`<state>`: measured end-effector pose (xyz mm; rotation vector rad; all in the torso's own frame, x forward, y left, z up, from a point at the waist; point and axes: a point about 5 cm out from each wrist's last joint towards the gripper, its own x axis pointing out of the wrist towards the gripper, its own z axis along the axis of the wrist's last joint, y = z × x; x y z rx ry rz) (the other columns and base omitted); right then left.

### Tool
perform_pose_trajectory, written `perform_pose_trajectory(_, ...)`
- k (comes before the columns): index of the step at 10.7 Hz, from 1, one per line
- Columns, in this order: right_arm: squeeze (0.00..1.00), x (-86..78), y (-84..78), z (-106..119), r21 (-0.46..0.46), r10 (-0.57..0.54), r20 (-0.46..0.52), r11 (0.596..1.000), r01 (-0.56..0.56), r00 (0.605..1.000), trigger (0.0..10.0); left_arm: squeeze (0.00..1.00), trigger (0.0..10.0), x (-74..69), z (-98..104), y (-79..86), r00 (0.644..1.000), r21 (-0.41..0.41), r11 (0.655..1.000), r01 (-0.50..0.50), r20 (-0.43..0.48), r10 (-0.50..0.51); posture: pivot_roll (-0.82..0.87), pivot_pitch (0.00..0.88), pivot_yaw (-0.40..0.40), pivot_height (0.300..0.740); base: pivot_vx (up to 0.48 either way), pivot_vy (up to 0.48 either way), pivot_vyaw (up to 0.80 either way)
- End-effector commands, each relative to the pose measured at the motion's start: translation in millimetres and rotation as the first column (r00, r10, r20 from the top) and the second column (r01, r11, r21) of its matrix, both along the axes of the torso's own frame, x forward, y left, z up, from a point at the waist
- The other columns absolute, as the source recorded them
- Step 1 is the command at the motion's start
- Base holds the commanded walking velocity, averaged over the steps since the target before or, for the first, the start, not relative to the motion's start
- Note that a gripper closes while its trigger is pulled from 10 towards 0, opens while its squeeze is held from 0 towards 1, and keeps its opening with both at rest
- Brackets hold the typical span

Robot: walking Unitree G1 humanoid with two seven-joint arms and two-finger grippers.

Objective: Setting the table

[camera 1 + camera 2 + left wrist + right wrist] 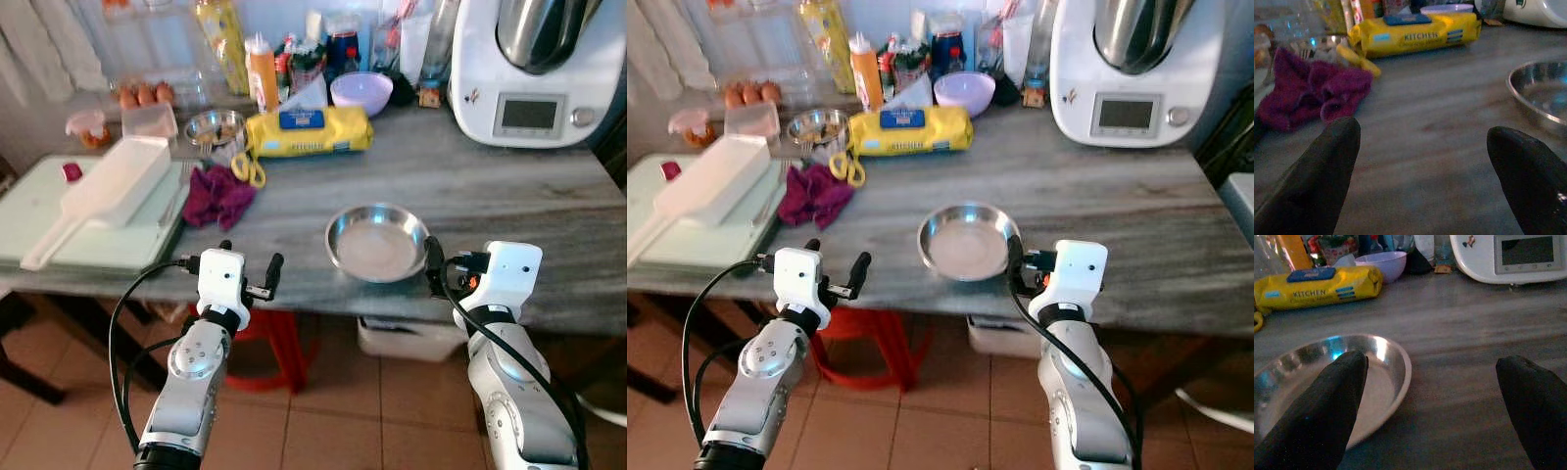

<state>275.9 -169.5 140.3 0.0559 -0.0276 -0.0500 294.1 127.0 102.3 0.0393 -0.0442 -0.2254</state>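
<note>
Only writing I can actually read is on the yellow wipes pack (309, 131): it says "KITCHEN" in dark letters, with a blue flap on top and some small blue stripes next to the word. There's smaller print under it but it's too blurry to make out. The white kitchen machine (529, 69) at the back right has a grey screen and a round knob, no legible text on it.

The main thing here is the steel plate (377, 242), a shallow round dish, shiny, with a raised rim and nothing in it. It sits near the front edge of the grey wood-grain table (509, 196), a bit right of centre.

The right gripper (1437, 406) is just at the plate's right side, fingers spread wide; in the wrist view one finger sits in front of the plate's rim and the other is off over bare table. It isn't holding anything. The left gripper (251, 270) hovers at the table's front edge, left of the plate, also spread wide and empty, pointing toward the purple cloth (217, 194).

Other stuff: a white scoop (106, 192) lying on a pale green tray (29, 211), yellow scissors (248, 164) by the wipes, a lilac bowl (361, 92), eggs (145, 94) and bottles along the back.
</note>
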Motion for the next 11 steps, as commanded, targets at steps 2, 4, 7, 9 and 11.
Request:
perform_pose_trajectory(2, 0.00, 0.7, 1.8, -2.4, 0.000, 0.009, -0.008, 1.000, -0.009, 1.000, 10.0, 0.00, 10.0, -0.2, -3.0, 1.6, 1.000, 0.013, 1.000, -0.005, -0.014, 0.005, -0.20, 0.060, 0.070, 0.740, -0.306, 0.000, 0.00)
perform_pose_trajectory(4, 0.00, 2.0, 2.3, -2.8, 0.028, 0.014, -0.005, 1.000, -0.014, 1.000, 10.0, 0.00, 10.0, 1.4, -1.8, 1.6, 1.000, 0.012, 1.000, -0.007, -0.013, 0.007, -0.20, 0.059, 0.071, 0.740, -0.326, 0.000, 0.00)
perform_pose_trajectory(7, 0.00, 1.4, 4.2, -3.9, 0.044, 0.014, -0.006, 0.999, -0.014, 1.000, 10.0, 0.00, 10.0, 4.5, 0.4, 5.1, 1.000, 0.009, 1.000, -0.024, -0.008, 0.024, -0.20, 0.064, 0.073, 0.740, -0.324, 0.000, 0.00)
perform_pose_trajectory(9, 0.00, 3.0, 3.1, -4.5, 0.043, 0.011, -0.008, 0.999, -0.011, 1.000, 10.0, 0.00, 10.0, 4.7, 0.4, 4.4, 1.000, 0.013, 1.000, -0.019, -0.007, 0.019, -0.20, 0.065, 0.075, 0.740, -0.326, 0.000, 0.00)
perform_pose_trajectory(11, 0.00, 3.8, 2.9, -6.2, -0.027, -0.009, -0.008, 1.000, 0.008, 1.000, 10.0, 0.00, 10.0, 4.3, -0.3, 1.8, 1.000, 0.010, 1.000, -0.012, -0.009, 0.012, -0.20, 0.067, 0.075, 0.740, -0.326, 0.000, 0.00)
